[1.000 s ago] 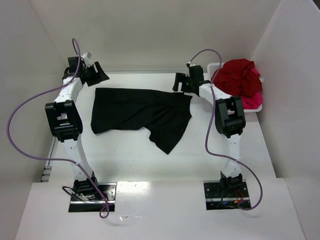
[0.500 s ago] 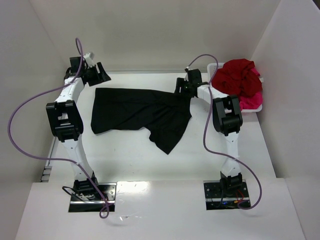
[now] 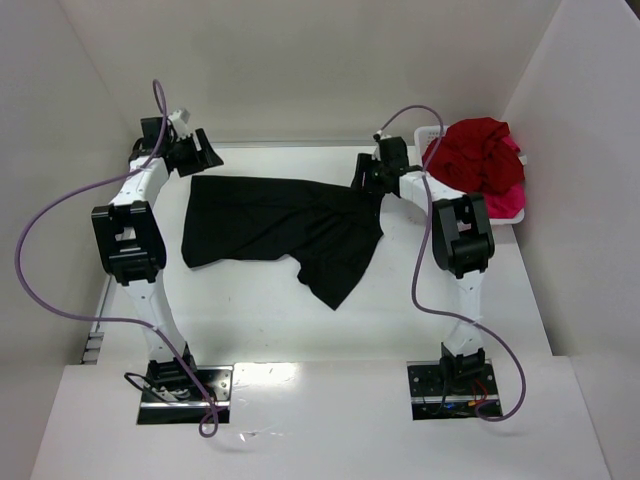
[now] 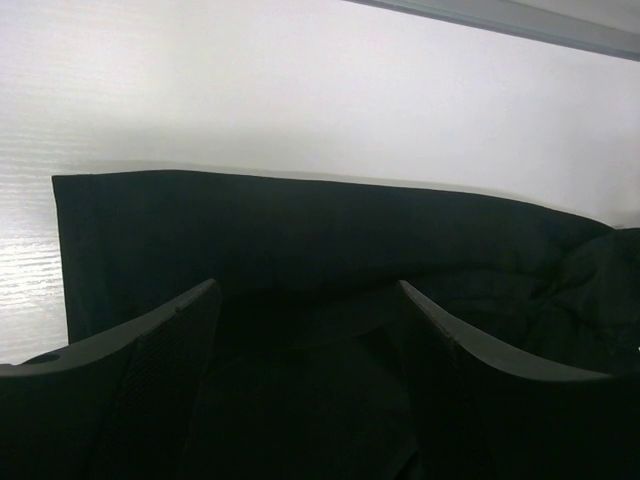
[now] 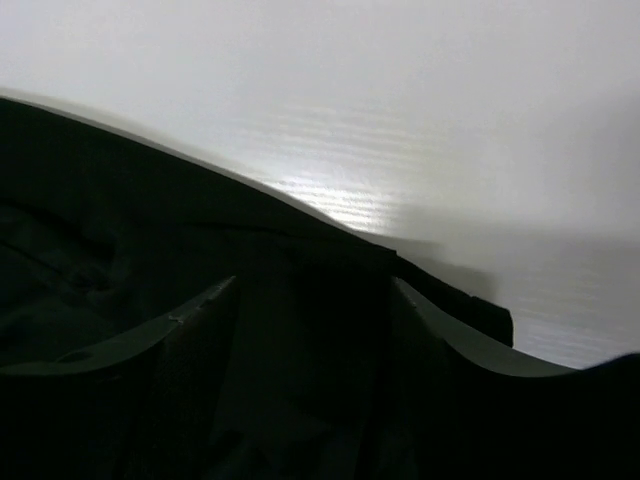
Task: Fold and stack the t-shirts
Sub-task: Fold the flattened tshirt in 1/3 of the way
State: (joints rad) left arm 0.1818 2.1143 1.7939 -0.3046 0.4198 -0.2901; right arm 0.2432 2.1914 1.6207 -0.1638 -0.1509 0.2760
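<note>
- Flat on the white table [image 3: 250,320] lies the black t-shirt [image 3: 280,225], spread wide at the far middle. Its far edge is straight, its near right part is rumpled, and one point of cloth reaches toward the arm bases.
- Over the shirt's far left corner hangs the left gripper [image 3: 197,152]. In the left wrist view its fingers [image 4: 150,380] stand well apart above the dark cloth, with the shirt's straight hem just beyond them; nothing is clamped.
- Over the shirt's far right corner sits the right gripper [image 3: 368,178]. In the right wrist view its fingers [image 5: 170,370] are also parted, with black cloth under and between them and the shirt's edge just past the tips. No pinch on the cloth can be made out.
- Right of the black shirt, well apart from it, a dark red t-shirt [image 3: 475,150] is heaped on a bright pink t-shirt [image 3: 505,200], both piled in a white basket [image 3: 430,132] at the table's far right corner.
- Beyond the shirt's far edge, bare tabletop runs to a plain pale back wall [image 3: 320,70]. Pale panels close in the left side [image 3: 50,150] and the right side [image 3: 580,200].
- Glare falls on the table near the shirt's right corner, and the wood-like grain of the surface shows there in the right wrist view.
- Nearer than the shirt, the two arms rise from dark base plates [image 3: 185,390] at the table's near edge, each trailing a looping purple cable [image 3: 40,250].
</note>
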